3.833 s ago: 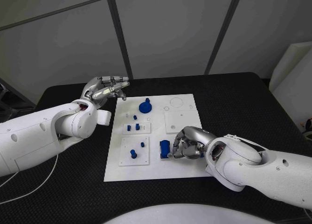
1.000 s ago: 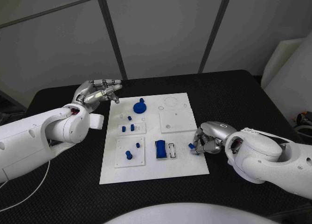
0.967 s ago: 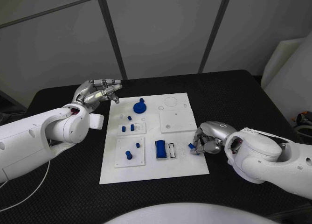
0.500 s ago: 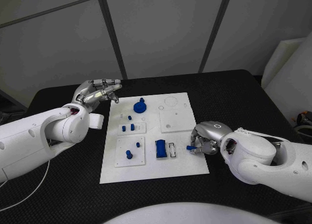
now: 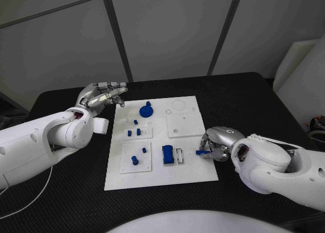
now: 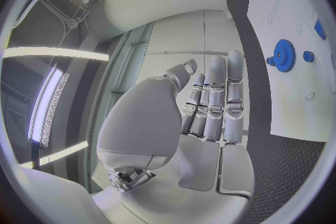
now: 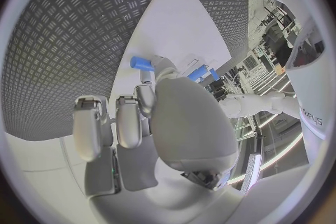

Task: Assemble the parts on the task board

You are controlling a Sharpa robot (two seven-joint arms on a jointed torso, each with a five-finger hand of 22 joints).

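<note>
- White task board [image 5: 157, 175] lies in the middle of the black table [image 5: 253, 97], and several blue parts stand on it.
- The right hand [image 5: 217, 144] is at the right edge of the board and pinches a small blue peg [image 5: 202, 152] between its fingertips, just beside a narrow white slot [image 5: 179, 156].
- A blue cylinder lies on its side on the other side of this slot.
- A blue gear [image 5: 146, 111] sits near the far end of the board; small blue pins [image 5: 134, 132] stand on the left plates.
- The left hand [image 5: 101, 94] hovers beside the far left corner of the board, holding nothing, fingers straight and close together.
</note>
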